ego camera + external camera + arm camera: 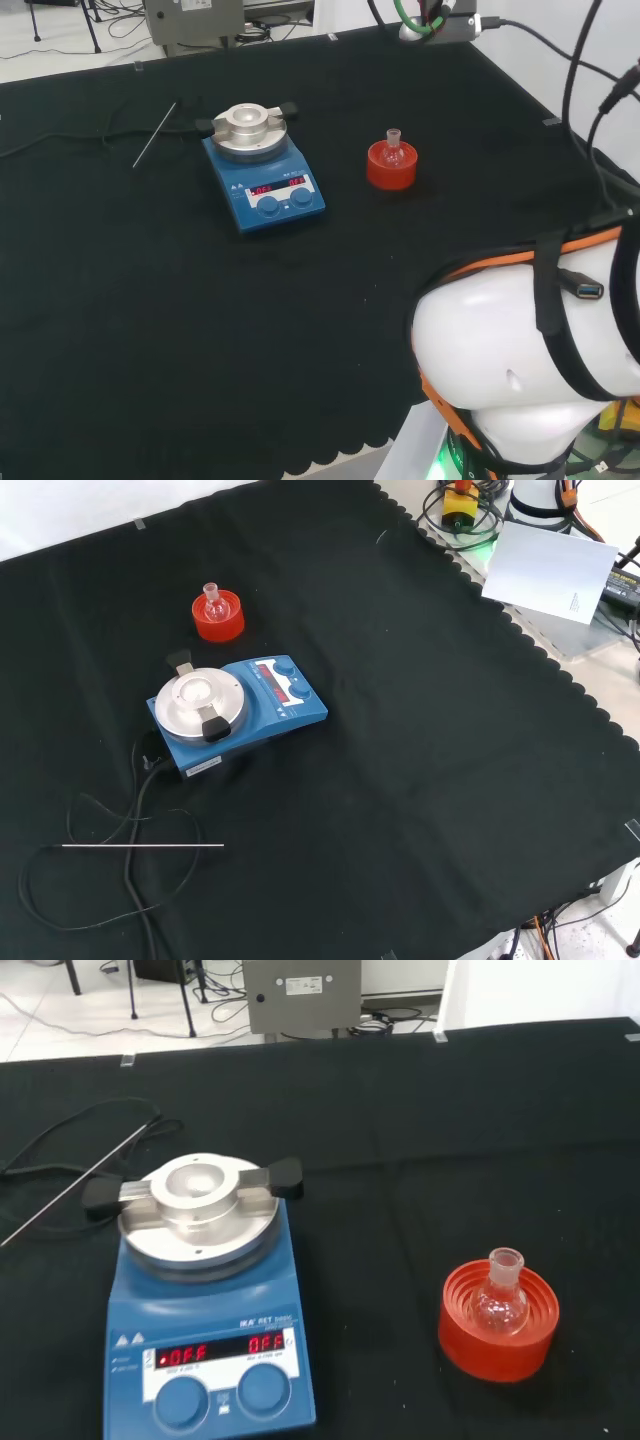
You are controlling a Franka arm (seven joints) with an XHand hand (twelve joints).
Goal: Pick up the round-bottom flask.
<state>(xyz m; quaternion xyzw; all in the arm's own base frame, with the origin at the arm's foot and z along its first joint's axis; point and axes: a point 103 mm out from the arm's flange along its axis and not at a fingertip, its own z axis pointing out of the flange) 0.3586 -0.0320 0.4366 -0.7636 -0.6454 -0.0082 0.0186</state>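
In the head view, a thin metal rod [155, 134] lies leftmost on the black cloth [150, 330]. Next comes a blue hotplate stirrer [264, 183] (its cable [135, 810] loops beside the rod). Rightmost, apart from both, the round-bottom flask [394, 140] sits upright in its red ribbed stand [391, 166], nothing crowding it. The hand's state cannot be told.

Head view: flask [393, 140] upright in ring stand [391, 168], right of hotplate [264, 180]; thin rod [155, 134], probably probe, left.

Clear flask [499, 1298], red ribbed stand [497, 1326], blue hotplate [205, 1360], black cloth [420, 740].
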